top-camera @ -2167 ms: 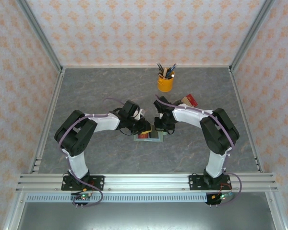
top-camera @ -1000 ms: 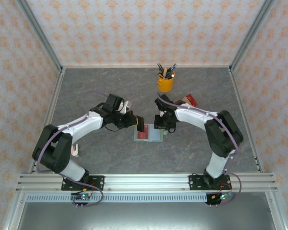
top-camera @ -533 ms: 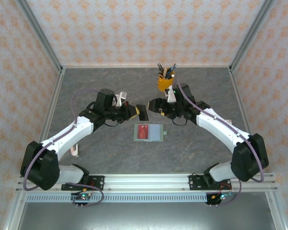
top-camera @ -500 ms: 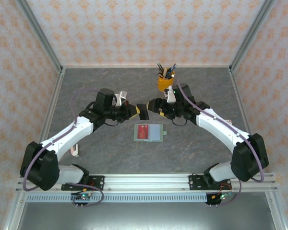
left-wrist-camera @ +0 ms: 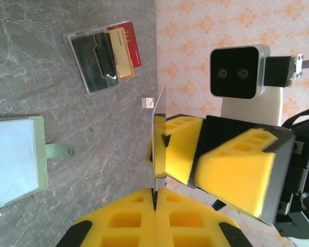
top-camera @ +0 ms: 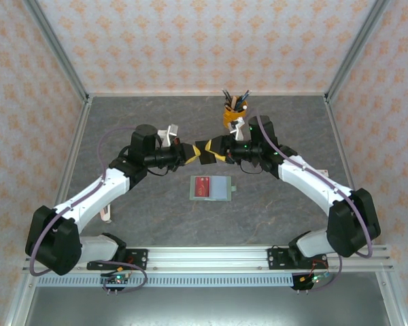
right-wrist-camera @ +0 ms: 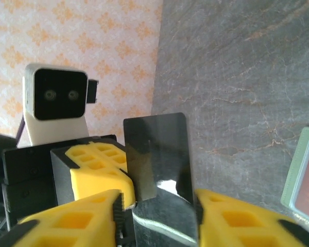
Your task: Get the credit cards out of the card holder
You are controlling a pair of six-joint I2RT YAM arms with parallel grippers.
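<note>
The left fingers clamp the thin, stiff, glossy credit card; the right fingers flank it, grip unclear. Likely slippery: pinch its flat faces.

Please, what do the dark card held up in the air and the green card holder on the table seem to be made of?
Dark card: probably plastic, glossy; it carries a bright glare spot. Card holder: perhaps leather or imitation leather, matte sage green, no shine; its inner pocket looks like clear film, pale and faintly reflective.
</note>
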